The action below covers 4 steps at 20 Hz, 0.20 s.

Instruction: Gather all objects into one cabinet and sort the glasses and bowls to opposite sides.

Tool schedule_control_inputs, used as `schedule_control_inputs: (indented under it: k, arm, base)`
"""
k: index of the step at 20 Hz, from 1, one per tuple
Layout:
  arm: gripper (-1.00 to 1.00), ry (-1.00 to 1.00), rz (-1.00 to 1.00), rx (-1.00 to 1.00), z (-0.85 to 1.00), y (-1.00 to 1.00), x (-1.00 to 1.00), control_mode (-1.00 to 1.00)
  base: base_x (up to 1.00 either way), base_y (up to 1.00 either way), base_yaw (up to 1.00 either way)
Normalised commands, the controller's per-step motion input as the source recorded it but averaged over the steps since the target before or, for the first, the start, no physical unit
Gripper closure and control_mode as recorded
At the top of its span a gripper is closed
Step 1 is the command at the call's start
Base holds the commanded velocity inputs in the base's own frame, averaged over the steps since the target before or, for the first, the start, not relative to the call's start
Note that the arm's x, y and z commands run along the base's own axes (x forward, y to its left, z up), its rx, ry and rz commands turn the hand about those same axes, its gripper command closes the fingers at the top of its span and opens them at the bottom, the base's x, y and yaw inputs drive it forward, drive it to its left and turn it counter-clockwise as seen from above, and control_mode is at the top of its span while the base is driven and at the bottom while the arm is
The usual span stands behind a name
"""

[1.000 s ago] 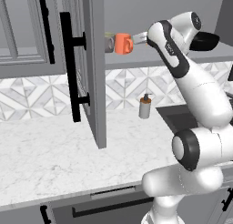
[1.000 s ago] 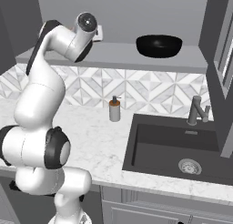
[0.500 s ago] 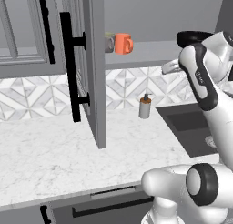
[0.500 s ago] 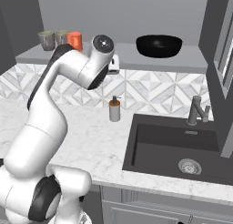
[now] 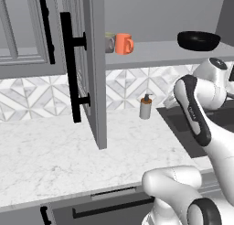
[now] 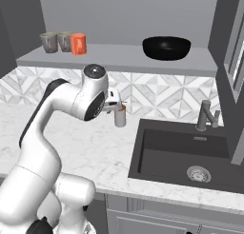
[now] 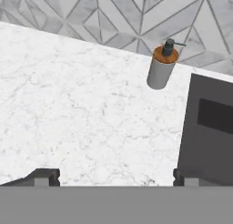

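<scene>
On the grey shelf of the cabinet, an orange cup stands just right of two olive-grey cups at the left end. A wide black bowl sits at the shelf's right end. From the left base view the orange cup shows beside the open door, and the bowl is far right. My gripper is open and holds nothing. It hangs below the shelf, over the marble counter, and its hand is close to the soap dispenser.
A grey soap dispenser stands by the tiled wall. The dark sink and its faucet lie to the right. The open cabinet door with its long black handle juts out over the counter's left half.
The arm has swung down and to the right, away from the orange cup on the shelf, to a spot over the counter near the sink. The cup stays on the shelf.
</scene>
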Motion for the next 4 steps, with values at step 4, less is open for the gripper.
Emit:
schedule_control_inputs:
  k: [4]
  arm:
    - [-1.0,0.04,0.0,0.02,-0.71,-0.09,0.0,-1.0]
  base:
    - [0.0,0.0,0.0]
